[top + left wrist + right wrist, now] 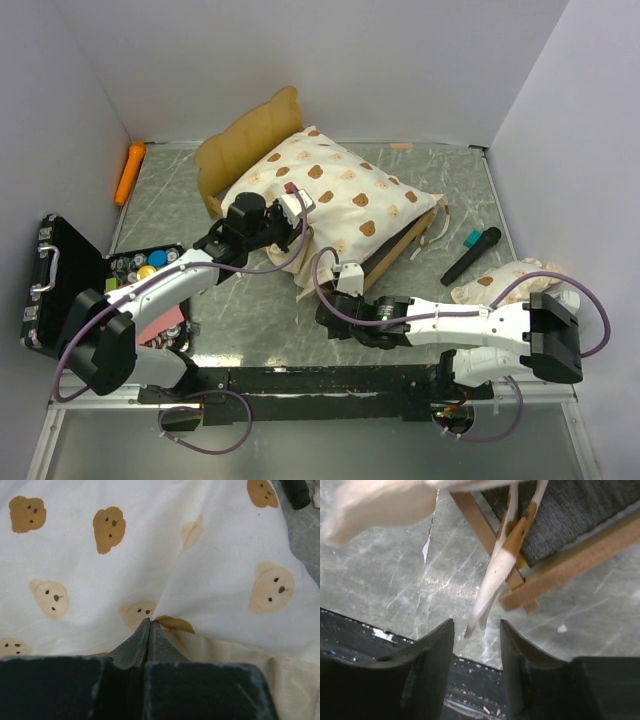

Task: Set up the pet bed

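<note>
1. You may take the bed frame [248, 135] as the landmark. It stands ahead of both arms. Its long axis runs on a diagonal from the wavy headboard at the far left down to the foot end at the near right.
2. The mattress [340, 195] lies on top of the frame but askew. It spills over the long side that faces the left arm, and one corner droops past the foot end. I judge it not yet seated.
3. The pillow [505, 280] is off the frame, well apart beyond the foot end and beside the right arm.
4. Your left gripper [150, 625] is on the mattress over that same long side. Its jaws are closed tip to tip against the creased fabric. Whether a fold is caught between them cannot be told.
5. Your right gripper [476, 626] sits low at the near corner of the foot end. Its jaws are about half apart and hold nothing.
6. The tie [495, 575] hangs from the mattress past that corner.
   - Its free end dips between the right jaws.
   - Its length runs straight away from them, up toward the frame.
   - The right arm is plainly the nearer one. In my judgement, closing there should take the tie, though so thin a strip may slip.
</note>
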Controlling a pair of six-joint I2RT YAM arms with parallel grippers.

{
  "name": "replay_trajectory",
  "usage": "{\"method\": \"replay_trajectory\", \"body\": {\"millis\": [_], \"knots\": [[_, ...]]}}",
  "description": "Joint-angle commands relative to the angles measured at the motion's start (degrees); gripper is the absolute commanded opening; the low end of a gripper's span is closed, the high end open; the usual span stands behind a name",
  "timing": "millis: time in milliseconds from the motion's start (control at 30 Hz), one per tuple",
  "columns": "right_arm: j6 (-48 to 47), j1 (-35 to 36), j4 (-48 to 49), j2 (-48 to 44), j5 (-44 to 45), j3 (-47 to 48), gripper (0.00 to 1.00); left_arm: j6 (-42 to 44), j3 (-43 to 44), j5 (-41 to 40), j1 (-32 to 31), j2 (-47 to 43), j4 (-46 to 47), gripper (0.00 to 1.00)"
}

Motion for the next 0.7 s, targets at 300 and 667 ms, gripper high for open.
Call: {"method": "replay_trajectory", "body": {"millis": [300,667], "knots": [[-14.4,-4.5,-7.4,-7.5,3.5,7.2,0.00,0.1,3.1,-8.5,0.4,-2.0,3.8,0.01],[-33.0,-21.8,-3.1,-18.8,-4.4,10.1,0.00,0.4,6.9,-12.5,2.8,-0.4,4.7,0.01]]}}
